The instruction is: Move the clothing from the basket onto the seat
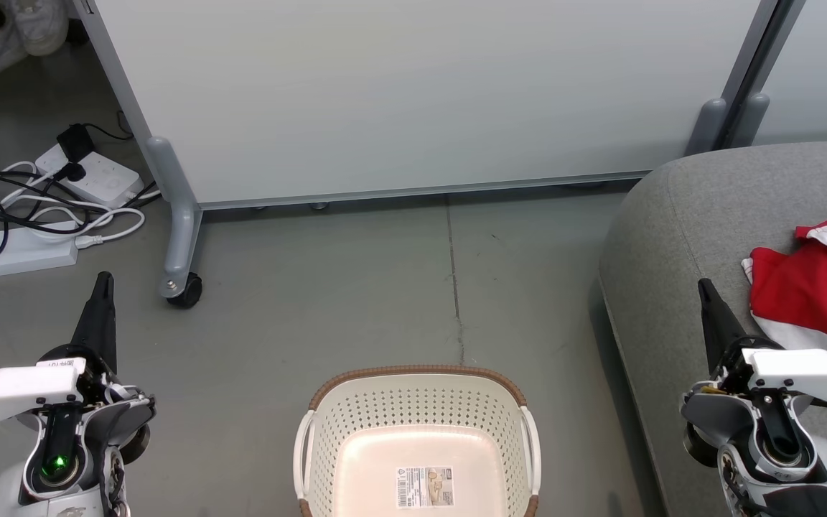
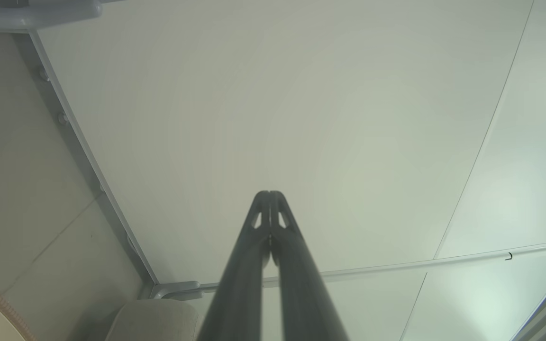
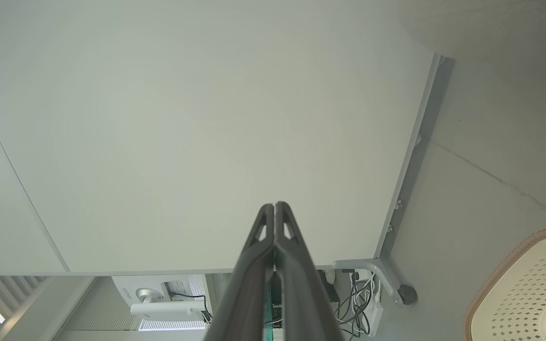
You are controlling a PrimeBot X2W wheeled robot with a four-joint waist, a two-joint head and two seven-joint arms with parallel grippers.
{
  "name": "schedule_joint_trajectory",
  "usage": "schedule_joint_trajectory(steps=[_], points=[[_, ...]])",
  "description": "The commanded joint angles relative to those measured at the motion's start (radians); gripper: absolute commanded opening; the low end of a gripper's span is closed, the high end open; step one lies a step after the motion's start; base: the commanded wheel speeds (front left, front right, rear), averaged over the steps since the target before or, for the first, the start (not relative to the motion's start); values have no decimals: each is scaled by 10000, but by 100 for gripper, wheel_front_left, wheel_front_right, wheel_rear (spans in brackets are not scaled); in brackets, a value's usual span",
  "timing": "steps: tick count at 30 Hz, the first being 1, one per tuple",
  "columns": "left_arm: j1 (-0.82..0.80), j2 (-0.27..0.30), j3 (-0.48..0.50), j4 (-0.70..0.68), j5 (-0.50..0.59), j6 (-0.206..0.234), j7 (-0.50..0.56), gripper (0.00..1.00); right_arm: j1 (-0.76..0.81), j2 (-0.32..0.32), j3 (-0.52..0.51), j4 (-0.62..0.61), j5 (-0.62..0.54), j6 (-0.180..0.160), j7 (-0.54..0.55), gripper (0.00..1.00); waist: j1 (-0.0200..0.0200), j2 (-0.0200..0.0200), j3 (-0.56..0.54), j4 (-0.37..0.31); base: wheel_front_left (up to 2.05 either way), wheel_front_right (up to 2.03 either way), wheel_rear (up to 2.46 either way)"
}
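A white partition panel [image 1: 413, 93] on castors stands across the floor [image 1: 356, 287] ahead of me. The grey sofa seat [image 1: 672, 237] fills the right side. The cream laundry basket [image 1: 413, 371] sits on the floor at the bottom middle, its label sticker showing on its bare bottom. The red jersey [image 1: 808, 294] lies crumpled on the seat, near its right edge, well apart from the basket. My left hand [image 1: 103, 283] and my right hand [image 1: 704, 286] are both closed, fingers pressed together, gripping nothing. The right one hovers over the seat's left part.
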Motion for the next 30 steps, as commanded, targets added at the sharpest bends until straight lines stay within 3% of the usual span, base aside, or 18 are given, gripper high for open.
schedule_joint_trajectory(steps=[1, 30], points=[[-156, 14, 41, 6, -28, -40, 44, 0, -73, -84, -16, 9, 26, 11, -43, 0, 0, -1, 0, 0, 0, 0, 0], [-158, 7, 52, 4, -12, -40, 35, 0, -72, -84, -16, 9, 27, 11, -42, 0, 0, -1, 0, 0, 0, 0, 0]])
